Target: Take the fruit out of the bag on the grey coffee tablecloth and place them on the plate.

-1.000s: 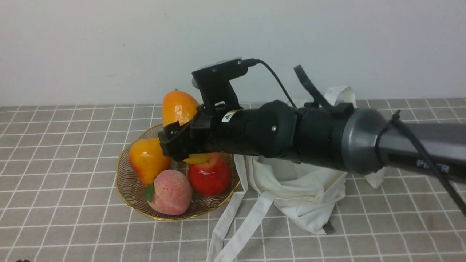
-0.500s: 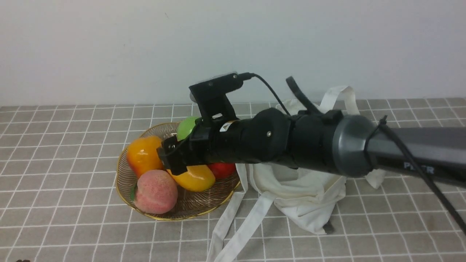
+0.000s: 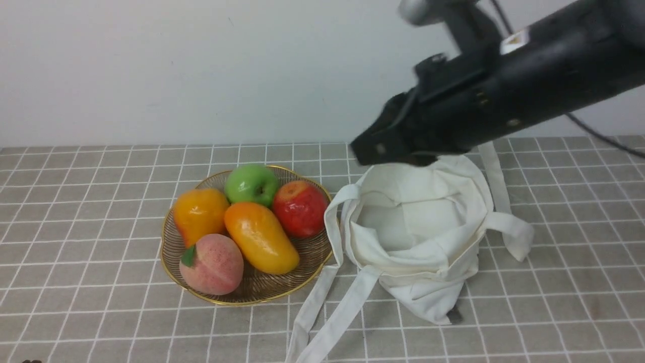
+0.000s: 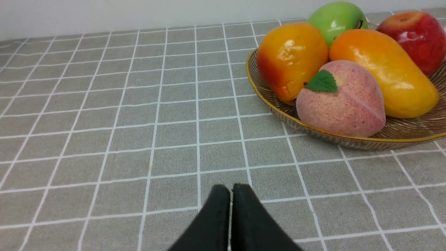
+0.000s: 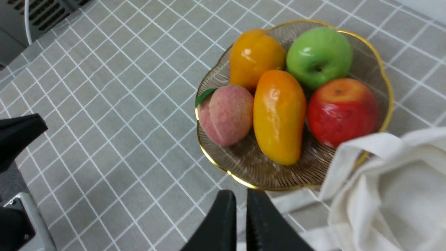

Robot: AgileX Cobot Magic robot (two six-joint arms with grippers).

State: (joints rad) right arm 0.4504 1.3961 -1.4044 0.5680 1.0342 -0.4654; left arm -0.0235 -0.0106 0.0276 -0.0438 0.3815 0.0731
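Note:
The mango-shaped fruit [image 3: 261,237] lies in the gold wire plate [image 3: 242,302] on the grey checked tablecloth [image 3: 101,201], between the peach and the red apple. It also shows in the left wrist view [image 4: 383,69] and the right wrist view [image 5: 278,115]. The cream cloth bag [image 3: 418,227] lies open to the right of the plate, and I see no fruit inside it. My right gripper [image 3: 365,148] hangs shut and empty above the bag's far rim; its fingers [image 5: 226,209] are together. My left gripper [image 4: 230,190] is shut and empty, low over the cloth left of the plate.
The plate also holds a green apple [image 3: 251,184], a red apple [image 3: 301,208], an orange pear-shaped fruit [image 3: 200,214] and a pink peach [image 3: 211,263]. The bag's long straps [image 3: 327,312] trail toward the front edge. A white wall stands behind the table.
My right gripper let the mango go in the plate, then rose and drew back to the right over the bag. The peach shifted left as the mango settled.

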